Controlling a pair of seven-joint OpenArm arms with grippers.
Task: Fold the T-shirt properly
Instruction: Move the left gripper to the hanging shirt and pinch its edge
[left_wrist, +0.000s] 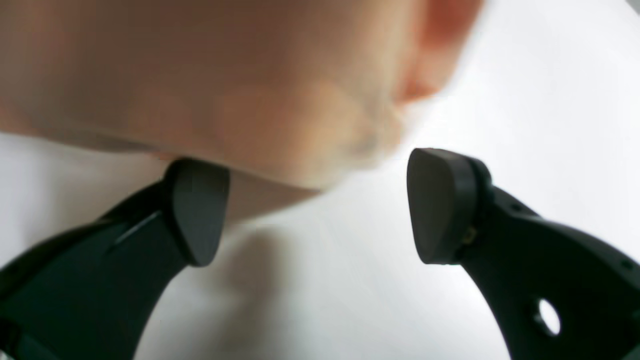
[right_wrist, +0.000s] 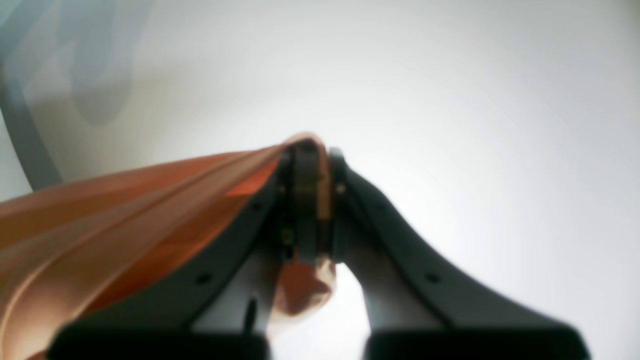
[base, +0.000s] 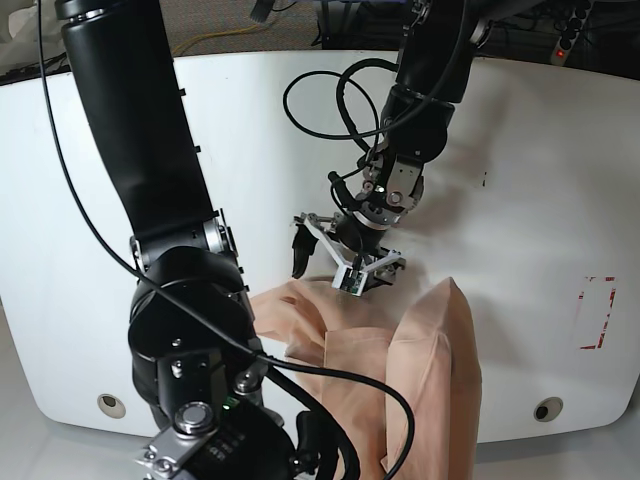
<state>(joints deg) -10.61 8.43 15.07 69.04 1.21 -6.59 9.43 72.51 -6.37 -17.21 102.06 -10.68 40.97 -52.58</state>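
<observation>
Peach T-shirt (base: 420, 370) lies bunched at the table's (base: 520, 180) near edge; my right gripper (right_wrist: 310, 200) pinches its hem, my left gripper (left_wrist: 315, 210) hangs spread just beyond it (empty). I should grab the free corner before lifting.

One T-shirt (base: 420, 360), two grippers (left_wrist: 315, 210) (right_wrist: 310, 200)

My arms are clad in glossy black rounded casings, with loose black cables looping beside the left arm (base: 425, 70). My left gripper (left_wrist: 315, 210) carries two matte black fingers ending in rounded paddle-shaped pads (left_wrist: 435, 205), one finger pierced by a round hole. My right gripper (right_wrist: 312, 200) shows dark curved fingers with small screw holes and brass-coloured fittings between them.
</observation>
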